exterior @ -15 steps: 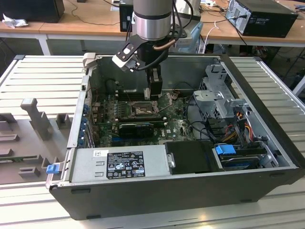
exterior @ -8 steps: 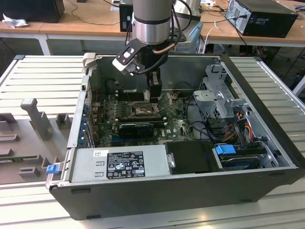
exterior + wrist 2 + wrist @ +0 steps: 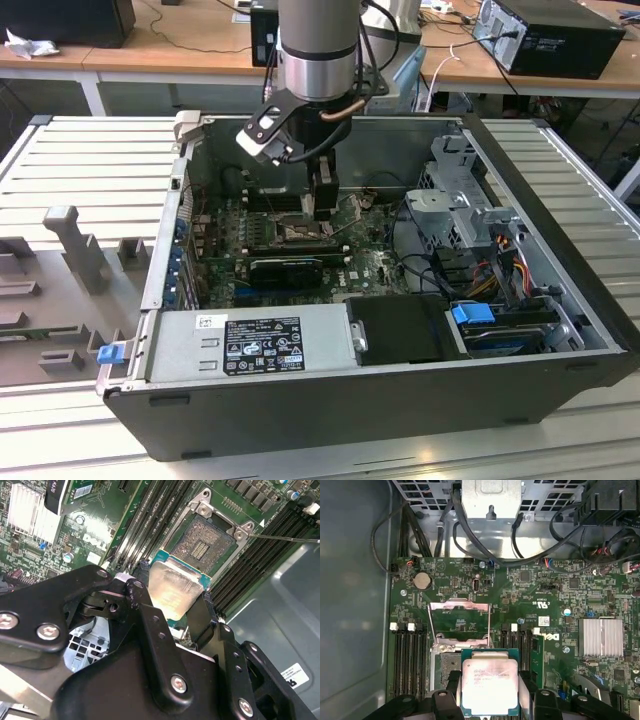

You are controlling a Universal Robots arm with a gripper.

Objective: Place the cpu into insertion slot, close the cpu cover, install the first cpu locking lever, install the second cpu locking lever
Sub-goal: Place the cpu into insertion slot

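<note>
My gripper (image 3: 489,680) is shut on the cpu (image 3: 489,692), a silver-topped square chip with a green edge, pinched by its two opposite sides. It hangs above the green board, overlapping the near edge of the insertion slot (image 3: 202,542), whose dark pin field and silvery rim lie bare. The cpu cover (image 3: 460,604) is swung open and lies back past the slot. A thin metal lever (image 3: 285,538) sticks out beside the slot. In the exterior view the gripper (image 3: 322,210) reaches down into the open computer case over the slot (image 3: 300,234).
Black memory slots (image 3: 410,665) flank the socket on both sides. A finned heat sink (image 3: 600,637), a coin battery (image 3: 422,580) and black cables (image 3: 485,545) sit around it. The power supply (image 3: 260,345) and drive cage (image 3: 460,210) fill the case's front and right.
</note>
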